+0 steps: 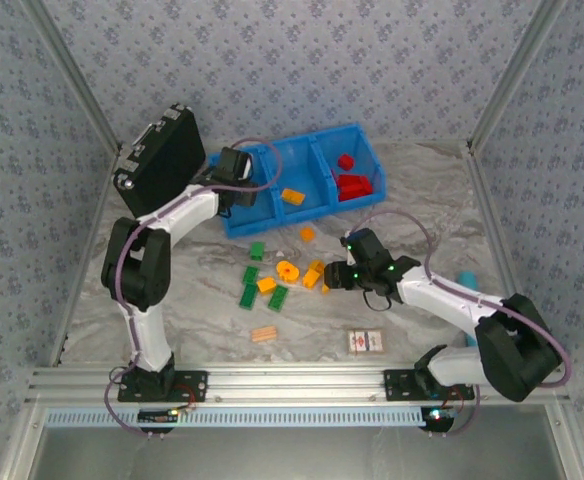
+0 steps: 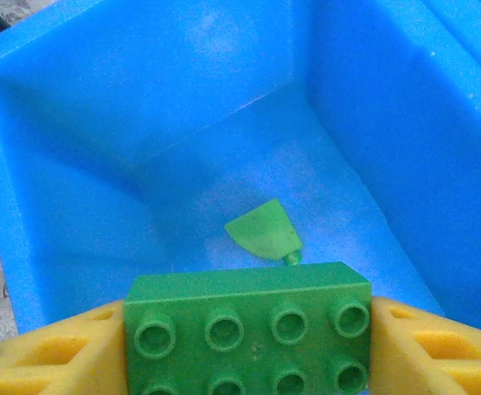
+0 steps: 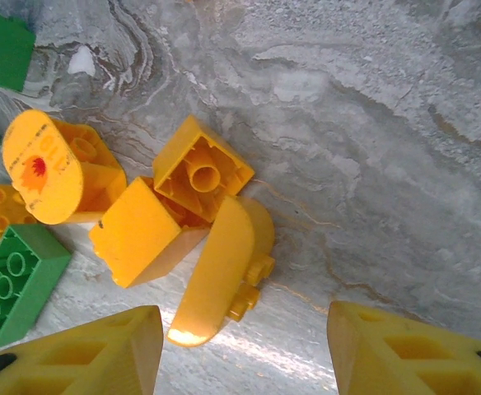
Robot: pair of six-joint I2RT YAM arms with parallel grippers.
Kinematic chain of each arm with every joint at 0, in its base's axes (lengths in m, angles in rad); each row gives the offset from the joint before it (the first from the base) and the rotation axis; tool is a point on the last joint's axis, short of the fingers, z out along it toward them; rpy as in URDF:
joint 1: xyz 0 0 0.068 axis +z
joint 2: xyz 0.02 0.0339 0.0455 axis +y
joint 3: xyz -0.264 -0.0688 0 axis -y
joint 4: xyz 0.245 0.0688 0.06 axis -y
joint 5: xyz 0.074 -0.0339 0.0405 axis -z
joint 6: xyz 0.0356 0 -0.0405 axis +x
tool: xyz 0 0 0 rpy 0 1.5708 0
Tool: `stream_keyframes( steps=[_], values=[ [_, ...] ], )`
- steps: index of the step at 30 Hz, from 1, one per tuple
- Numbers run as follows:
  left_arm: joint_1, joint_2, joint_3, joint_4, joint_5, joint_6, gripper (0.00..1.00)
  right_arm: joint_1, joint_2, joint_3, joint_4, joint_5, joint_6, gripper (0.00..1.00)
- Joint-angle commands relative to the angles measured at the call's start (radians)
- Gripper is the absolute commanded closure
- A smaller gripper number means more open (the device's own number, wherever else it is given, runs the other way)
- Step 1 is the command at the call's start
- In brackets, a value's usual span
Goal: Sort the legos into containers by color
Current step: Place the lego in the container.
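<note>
Clamping a green brick (image 2: pixel 249 304), studs up in two rows, between the yellow fingers (image 2: pixel 51 350) of the left claw (image 2: pixel 249 350), with both pads pressed to its short ends. Hanging with it over the leftmost bin (image 2: pixel 100 123) of the blue tray (image 1: pixel 240 224), just beside the black case (image 1: pixel 162 155) in the overhead view, where the left claw (image 1: pixel 234 165) is reaching in at the tray's left end. Sharing that bin, down on its floor, with one flat green piece (image 2: pixel 263 232), rounded along one edge.

Keeping the right claw (image 3: pixel 245 354) spread apart and gripping nothing, low over the marbled counter (image 3: pixel 372 123). Hovering above a cluster of yellow legos: a curved yellow piece (image 3: pixel 224 280) lying between the fingers and just beside the left one, a plain yellow block (image 3: pixel 146 239) touching it, an upturned yellow brick (image 3: pixel 201 169) showing its hollow underside, and a round-faced yellow piece (image 3: pixel 47 169) farther left. Flanking these at the frame's left edge with a green upturned brick (image 3: pixel 14 284) showing three tubes.

From overhead, placing the right claw (image 1: pixel 334 275) mid-counter, in front of the tray. Holding one orange brick (image 1: pixel 292 196) in the middle bin and several red bricks (image 1: pixel 352 180) in the right bin. Leaving loose green bricks (image 1: pixel 249 275) scattered on the counter to the left of the yellow cluster, a tan ridged piece (image 1: pixel 263 334) nearer the arm bases, and a white card (image 1: pixel 366 342) beside it.
</note>
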Motion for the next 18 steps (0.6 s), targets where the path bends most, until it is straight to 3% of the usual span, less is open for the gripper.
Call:
stream_keyframes(
  steps=[1,11,18],
  values=[
    [0.016,0.035,0.027,-0.009,-0.001,0.010,0.34,0.011,0.032,0.012,0.011,-0.028,0.050,0.43],
    [0.017,0.020,0.036,-0.006,0.024,-0.004,0.24,0.025,0.140,0.058,0.020,-0.033,0.030,0.44],
    [0.016,-0.033,0.039,-0.006,0.049,-0.005,0.23,0.027,0.203,0.066,0.044,-0.040,0.021,0.46]
  ],
)
